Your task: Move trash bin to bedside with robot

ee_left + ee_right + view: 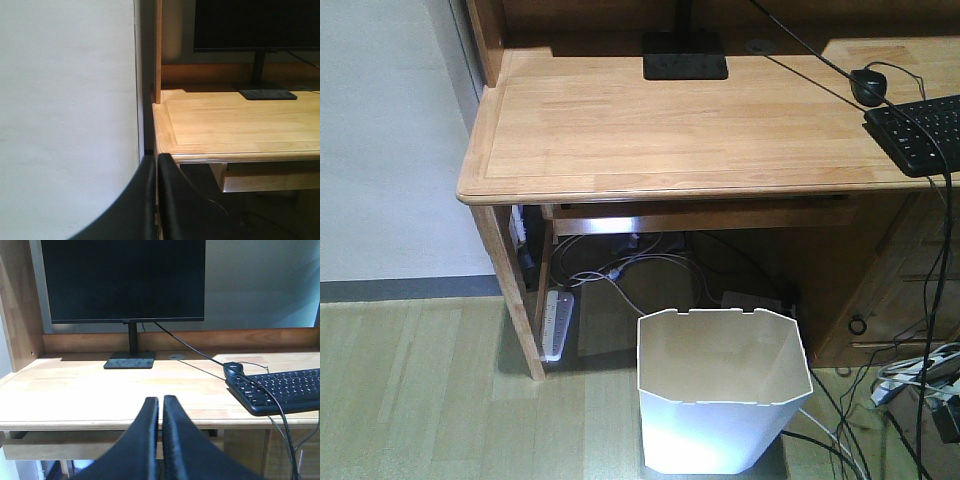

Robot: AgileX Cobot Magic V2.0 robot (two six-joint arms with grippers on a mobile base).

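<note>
My left gripper (156, 162) has its fingers pressed together on nothing, level with the corner of the desk (240, 120) beside the white wall (65, 100). My right gripper (161, 402) is likewise closed and empty, facing the monitor (122, 280) and keyboard (280, 390). The trash bin (720, 400) stands upright on the floor (420, 390) in front of the desk, held by neither gripper.

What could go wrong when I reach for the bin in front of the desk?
1. Black cables run along the floor beside the trash bin at its right base, so dragging it could snag them.
2. The bin stands close below the desk edge, and an arm reaching down may clip that edge.
3. The left gripper and right gripper are both shut at desk height and must open before taking the rim.
</note>
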